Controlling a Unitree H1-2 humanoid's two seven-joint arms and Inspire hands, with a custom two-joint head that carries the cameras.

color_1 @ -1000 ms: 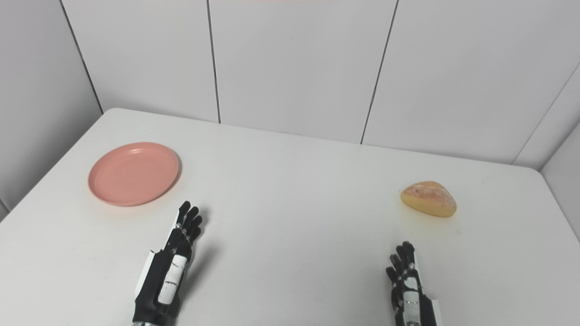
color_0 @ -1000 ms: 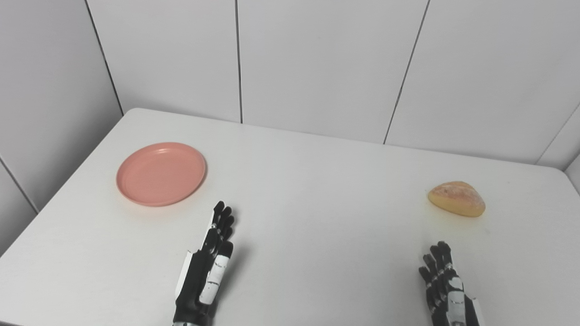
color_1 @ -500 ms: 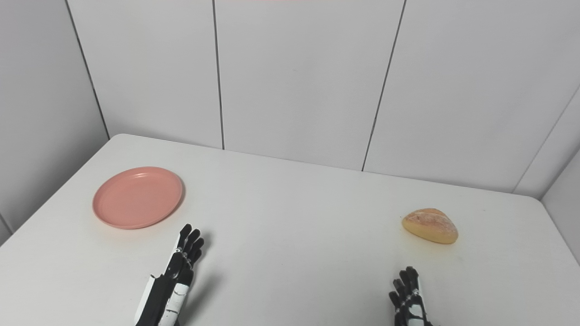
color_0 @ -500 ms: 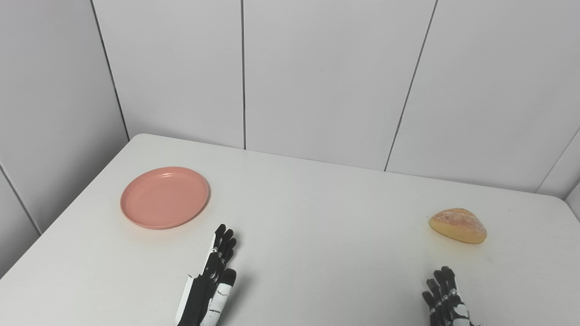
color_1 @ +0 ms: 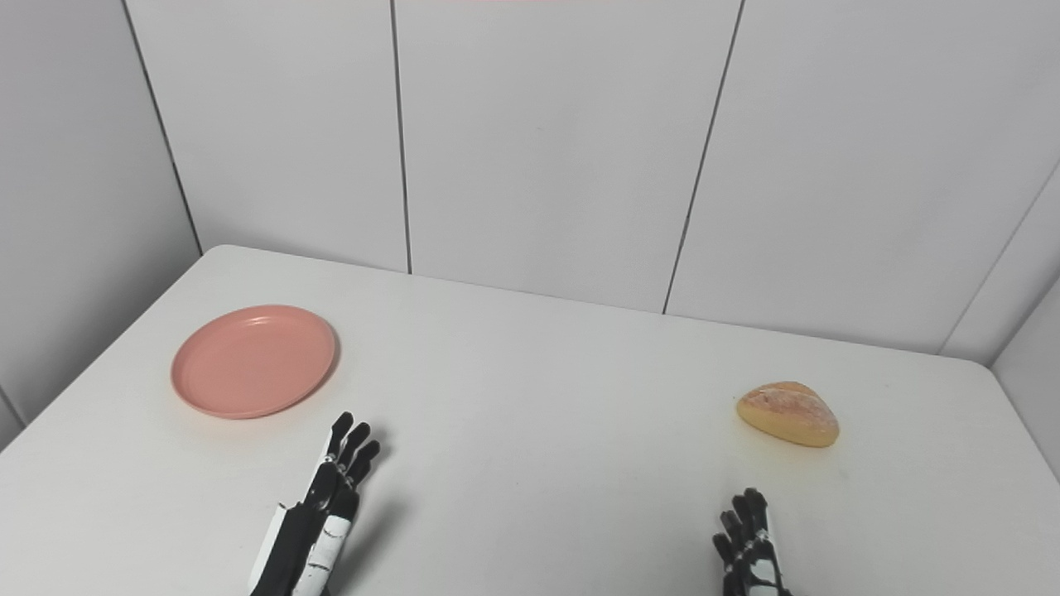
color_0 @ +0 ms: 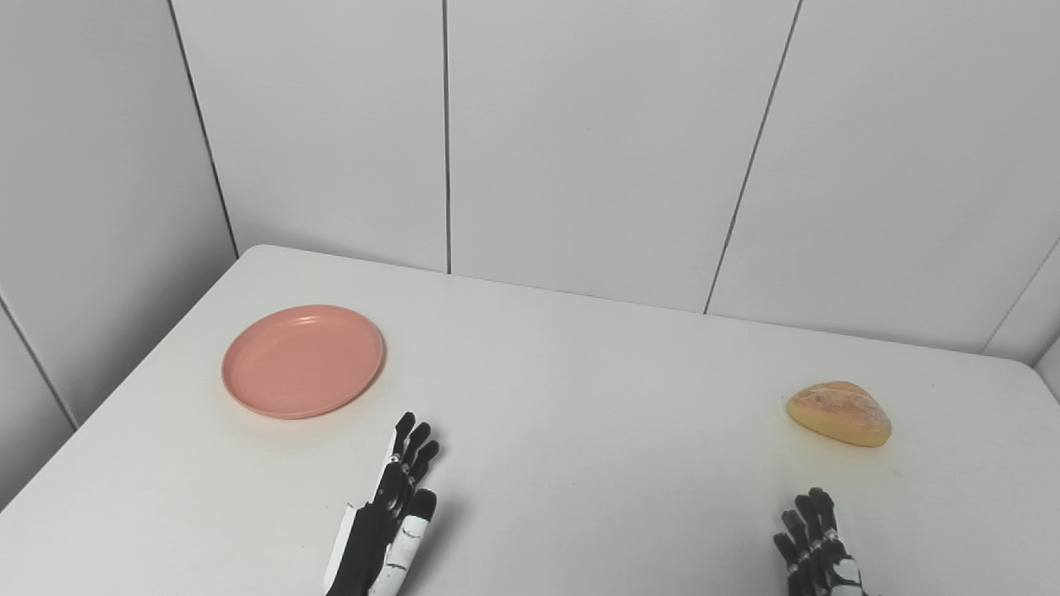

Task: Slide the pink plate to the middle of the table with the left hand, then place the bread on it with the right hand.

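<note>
A round pink plate (color_0: 302,361) lies empty on the left part of the white table (color_0: 580,397). A golden bread roll (color_0: 839,413) lies far to the right. My left hand (color_0: 385,517) hovers open near the front edge, fingers stretched out toward the far side, a short way in front and to the right of the plate and not touching it. My right hand (color_0: 816,545) shows only its straight, spread fingers at the bottom edge, open, in front of the bread and apart from it.
White wall panels (color_0: 580,141) rise behind the table's far edge and along the left side. Between the plate and the bread stretches a wide bare tabletop.
The camera tilted upward a second ago, so everything sits lower in the picture. Since half a second ago nothing has visibly moved; plate and bread lie where they were.
</note>
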